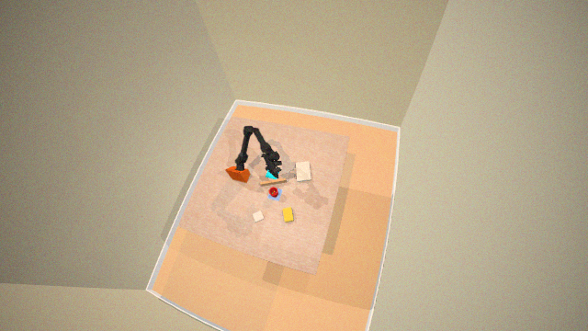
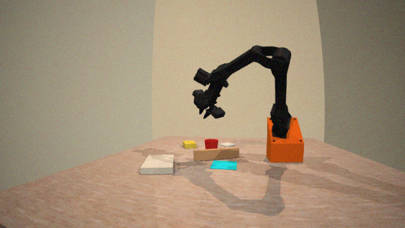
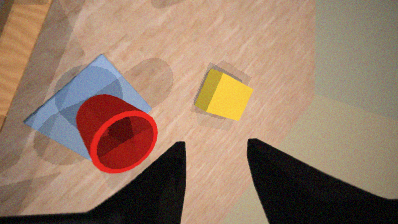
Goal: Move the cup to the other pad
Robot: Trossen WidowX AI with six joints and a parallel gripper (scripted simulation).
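Observation:
The red cup point(image 1: 274, 192) point(image 2: 211, 144) point(image 3: 95, 112) stands upright on the blue pad point(image 1: 277, 198) point(image 3: 102, 75). A tiny pale spot shows inside the cup in the top view; I cannot make out separate marbles. The cyan pad point(image 1: 270, 175) point(image 2: 223, 165) lies on the other side of the wooden bar, partly covered by the arm in the top view. My gripper point(image 2: 203, 115) point(image 3: 216, 148) is partly open and empty, pointing down, high above the table. In the wrist view the cup is left of the fingertips, apart from them.
A wooden bar point(image 1: 273, 182) point(image 2: 216, 154) point(image 3: 17, 60) stands between the pads. A yellow block point(image 1: 288, 214) point(image 2: 189, 144) point(image 3: 232, 97) and a small white block point(image 1: 258, 216) point(image 2: 228, 144) lie beyond the cup. A larger white block point(image 1: 303, 171) point(image 2: 157, 169) lies beside the cyan pad.

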